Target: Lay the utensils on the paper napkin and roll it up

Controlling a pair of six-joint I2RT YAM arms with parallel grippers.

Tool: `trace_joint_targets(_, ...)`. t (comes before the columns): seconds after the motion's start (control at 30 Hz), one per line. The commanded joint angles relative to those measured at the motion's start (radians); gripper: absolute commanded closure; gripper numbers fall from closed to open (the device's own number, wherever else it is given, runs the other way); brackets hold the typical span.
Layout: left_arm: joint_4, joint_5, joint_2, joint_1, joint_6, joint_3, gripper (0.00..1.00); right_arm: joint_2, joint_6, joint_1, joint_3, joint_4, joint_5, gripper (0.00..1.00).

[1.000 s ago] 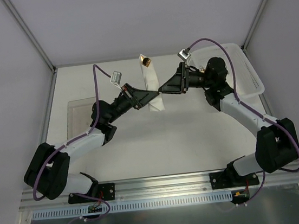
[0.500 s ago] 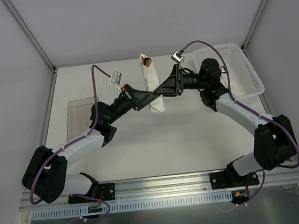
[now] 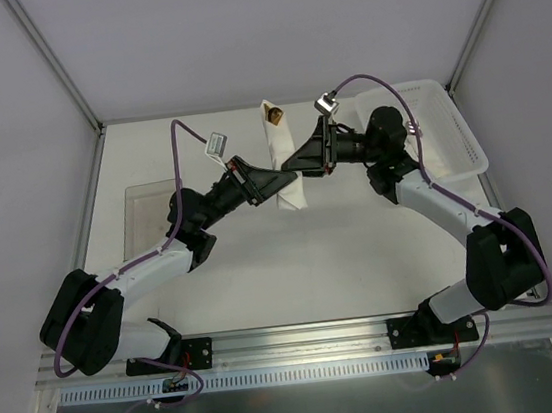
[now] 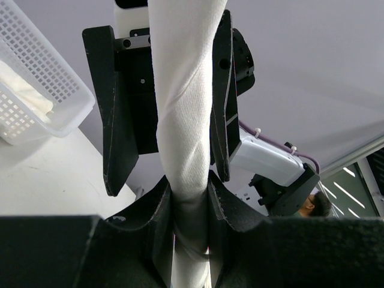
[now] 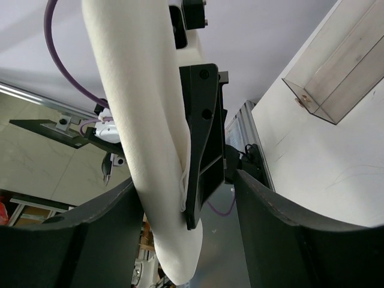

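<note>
White table [image 3: 264, 268] — rolled paper napkin [image 3: 275, 141] was at far middle, copper utensil head [image 3: 272, 117] poking from its far end. Left gripper [image 3: 277, 183] pinched the roll's near part; right gripper [image 3: 291, 160] straddled it just beyond — jaws apart, not clamped.

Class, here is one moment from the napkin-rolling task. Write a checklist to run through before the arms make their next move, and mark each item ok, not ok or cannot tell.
1. The left gripper is clamped on the napkin roll: ok.
2. The right gripper straddles the roll, with a gap showing beside one finger: ok.
3. Utensils are inside the roll: a copper utensil head pokes out of the far end, but for the others, cannot tell.
4. The wrap is not unwinding, and its spiral seam lies flat in the left wrist view: ok.
5. The right arm is clear of the basket: cannot tell, because they overlap from above.
</note>
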Motion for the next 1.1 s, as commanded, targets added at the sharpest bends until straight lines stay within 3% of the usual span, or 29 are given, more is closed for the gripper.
trace_joint_targets(0.0,0.091,0.002,-0.037,-0.012,0.032,0.018,1.0,0.013,0.066,0.002,0.046,0.093,0.014,0.37)
trace_joint_targets(0.4,0.071,0.01,-0.028,-0.023,0.044,0.033,1.0,0.006,0.069,0.007,0.01,0.113,0.046,0.47)
trace_joint_targets(0.6,0.068,0.006,-0.03,-0.024,0.044,0.03,1.0,-0.001,-0.018,0.033,0.015,0.021,0.038,0.53)
trace_joint_targets(0.8,0.062,0.005,-0.03,-0.024,0.045,0.033,1.0,-0.025,-0.126,0.05,0.019,-0.082,0.031,0.67)
trace_joint_targets(1.03,0.045,0.002,-0.036,-0.024,0.055,0.03,1.0,-0.016,-0.127,0.048,0.032,-0.084,0.014,0.99)
trace_joint_targets(1.07,0.036,-0.001,-0.04,-0.026,0.059,0.03,1.0,-0.014,-0.123,0.048,0.035,-0.084,0.009,1.0)
